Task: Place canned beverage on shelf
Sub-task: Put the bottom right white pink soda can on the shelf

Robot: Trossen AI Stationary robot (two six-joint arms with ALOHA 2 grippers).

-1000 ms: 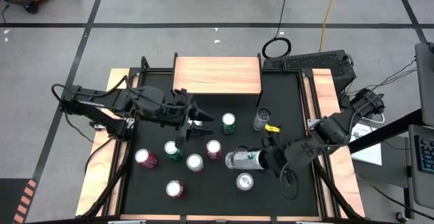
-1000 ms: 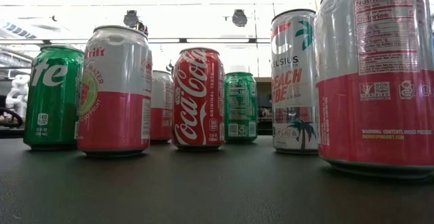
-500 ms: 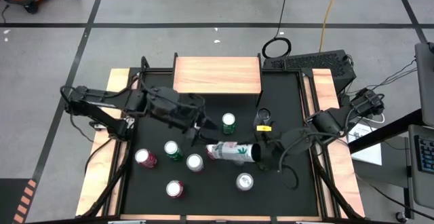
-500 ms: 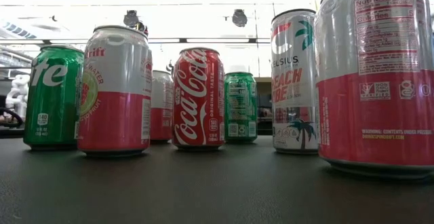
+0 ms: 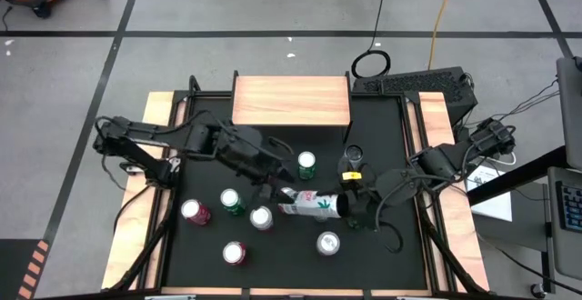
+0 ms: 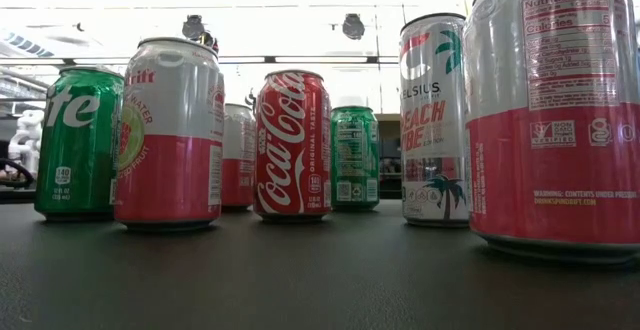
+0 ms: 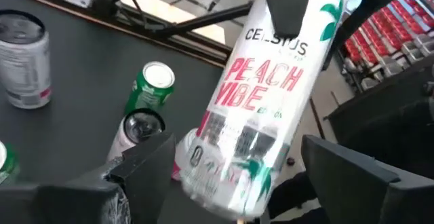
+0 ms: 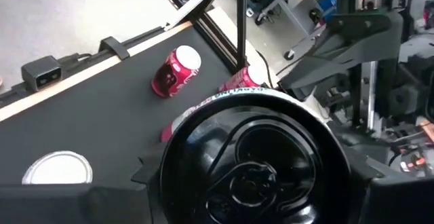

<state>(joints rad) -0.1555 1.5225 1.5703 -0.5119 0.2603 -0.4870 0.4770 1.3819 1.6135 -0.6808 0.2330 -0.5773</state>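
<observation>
The right claw (image 5: 344, 205) grips a tall Celsius can (image 5: 309, 203) held sideways, well clear of the shelf (image 5: 292, 100); the left claw (image 5: 275, 194), fingers spread, brackets its other end.

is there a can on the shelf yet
No, in the high view the shelf shows only bare wood, while the Celsius can is held on its side between the left gripper and right gripper.

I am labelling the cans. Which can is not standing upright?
The tall white Celsius "Peach Vibe" can, mid-table. It lies horizontal, held at its black-lidded end by the right claw, with the left claw at its other end. The other cans stand upright.
</observation>
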